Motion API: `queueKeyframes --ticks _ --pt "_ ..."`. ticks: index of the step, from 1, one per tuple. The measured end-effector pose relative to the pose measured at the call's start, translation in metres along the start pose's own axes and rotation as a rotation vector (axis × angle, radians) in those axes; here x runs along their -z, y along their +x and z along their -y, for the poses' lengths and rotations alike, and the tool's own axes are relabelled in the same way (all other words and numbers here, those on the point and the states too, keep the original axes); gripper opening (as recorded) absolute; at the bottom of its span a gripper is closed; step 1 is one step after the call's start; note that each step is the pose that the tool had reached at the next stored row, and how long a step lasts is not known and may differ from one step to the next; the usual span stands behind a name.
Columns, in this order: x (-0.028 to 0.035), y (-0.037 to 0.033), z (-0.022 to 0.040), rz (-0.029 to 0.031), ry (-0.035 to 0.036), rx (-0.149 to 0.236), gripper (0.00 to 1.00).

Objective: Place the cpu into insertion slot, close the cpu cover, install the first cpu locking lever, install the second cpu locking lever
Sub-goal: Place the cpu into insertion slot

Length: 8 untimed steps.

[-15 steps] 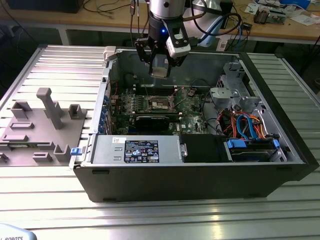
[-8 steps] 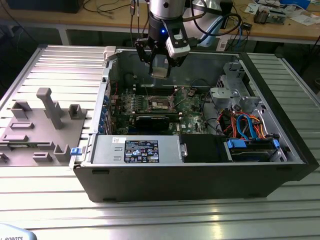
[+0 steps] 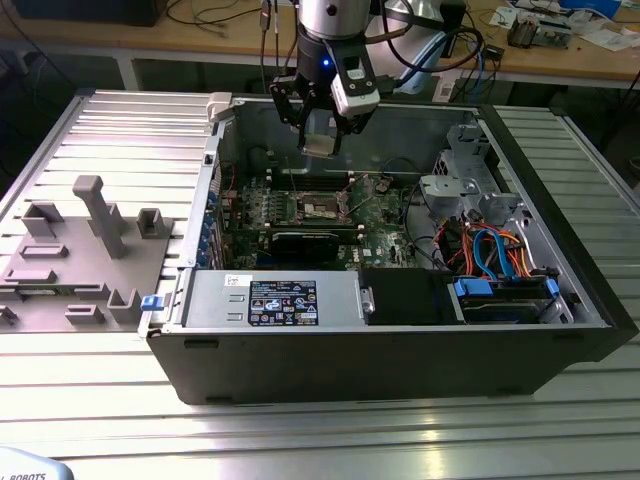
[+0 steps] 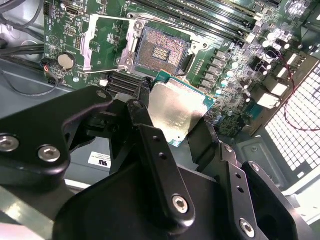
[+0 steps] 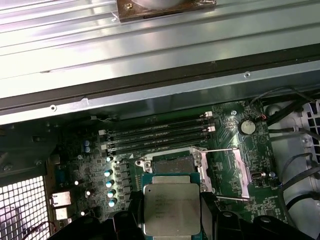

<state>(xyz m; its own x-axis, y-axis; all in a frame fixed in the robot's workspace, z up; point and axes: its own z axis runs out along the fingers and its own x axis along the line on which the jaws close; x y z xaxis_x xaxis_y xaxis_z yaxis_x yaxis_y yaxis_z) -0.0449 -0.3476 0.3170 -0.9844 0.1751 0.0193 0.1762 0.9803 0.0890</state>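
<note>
I see the gripper point(image 3: 322, 140) over the open computer case point(image 3: 400, 350), its fingers clamped on the edges of the cpu point(image 4: 177, 112). The chip hangs clear above the bare insertion slot point(image 4: 160, 52), and the cpu cover point(image 4: 90, 47) lies flipped open beside the slot.

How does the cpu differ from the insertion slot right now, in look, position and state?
The cpu has a plain, pale silvery face. The insertion slot shows a brownish contact field with a dark centre inside a metal rim. The cpu hangs clamped in the gripper, up off the board, while the insertion slot sits fixed in the green motherboard, empty and uncovered. Both are square and look about matched in outline.
</note>
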Motion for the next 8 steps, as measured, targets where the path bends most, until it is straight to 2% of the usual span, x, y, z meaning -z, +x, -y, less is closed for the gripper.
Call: queueKeyframes --ticks 8 --pt "-0.0004 0.0 0.0 0.0009 -0.0002 -0.009 0.55"
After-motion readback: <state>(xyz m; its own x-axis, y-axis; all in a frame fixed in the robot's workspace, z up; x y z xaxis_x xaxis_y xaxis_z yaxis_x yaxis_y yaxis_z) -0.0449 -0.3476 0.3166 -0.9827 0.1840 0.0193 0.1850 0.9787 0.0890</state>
